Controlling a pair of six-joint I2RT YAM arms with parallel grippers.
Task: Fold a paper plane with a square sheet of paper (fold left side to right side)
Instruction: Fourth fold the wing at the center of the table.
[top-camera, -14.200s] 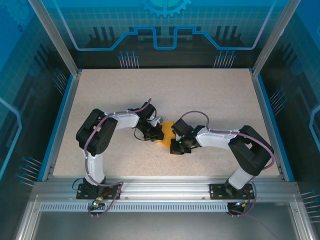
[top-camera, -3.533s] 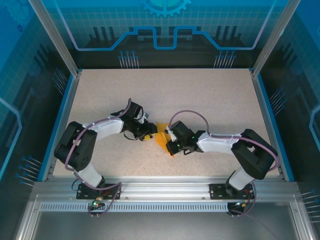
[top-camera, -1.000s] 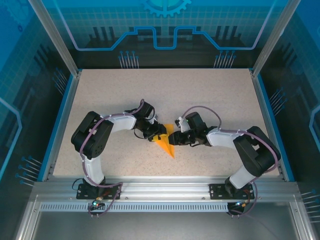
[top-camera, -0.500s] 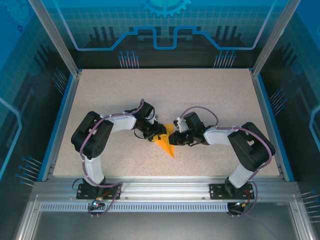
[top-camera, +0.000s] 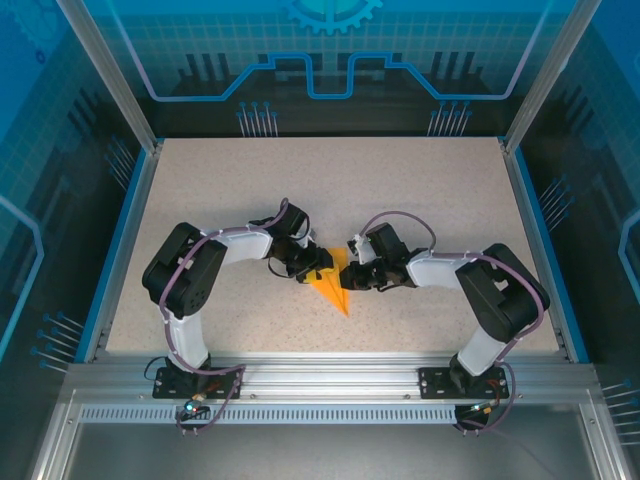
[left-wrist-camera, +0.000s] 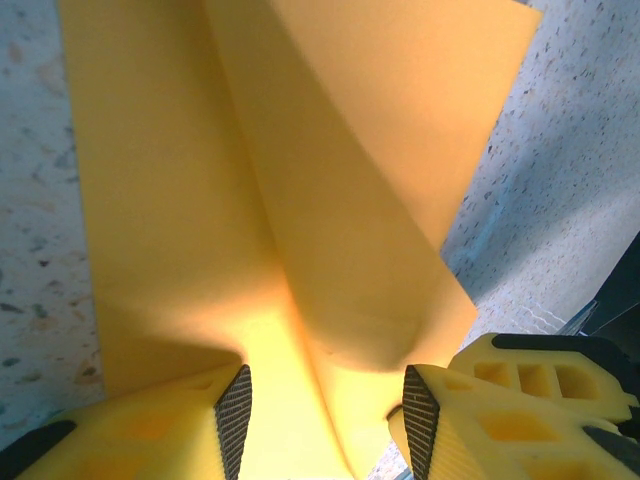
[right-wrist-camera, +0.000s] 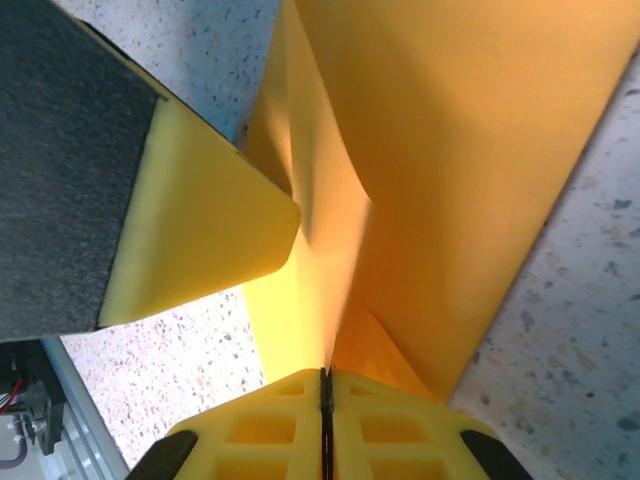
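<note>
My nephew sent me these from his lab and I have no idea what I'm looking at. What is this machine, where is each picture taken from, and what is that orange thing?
These are two robot arms bolted side by side at the near edge of a speckled table. The wide picture comes from a fixed camera above and behind them. The two close-ups come from a camera on each wrist, so the yellow prongs at the bottom are that arm's own fingers. The orange paper, folded to a point, sits between the arms. The left gripper is open, a finger on either side of the paper. The right gripper is shut and seems to pinch a fold of it.
</note>
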